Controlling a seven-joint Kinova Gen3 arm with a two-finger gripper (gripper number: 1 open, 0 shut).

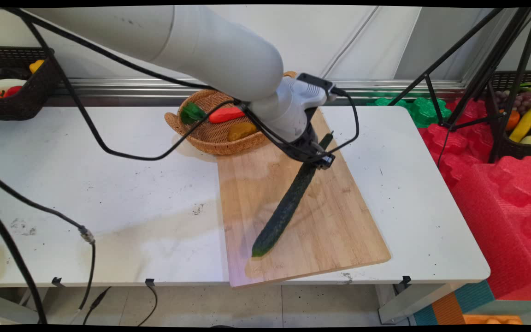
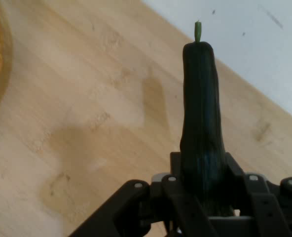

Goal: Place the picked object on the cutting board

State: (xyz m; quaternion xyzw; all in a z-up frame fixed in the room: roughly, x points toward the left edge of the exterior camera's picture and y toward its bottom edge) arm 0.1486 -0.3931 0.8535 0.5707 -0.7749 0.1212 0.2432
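Matt wooden board (image 1: 330, 230), woven wicker basket (image 1: 210, 133), seemingly bumpy-skinned cucumber (image 1: 284, 210).

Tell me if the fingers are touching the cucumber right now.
Touching. In the hand view the cucumber runs straight up out of the gripper, pinched between the black fingers with no gap on either side.

No readable text, label, brand, number or sign anywhere in either view.
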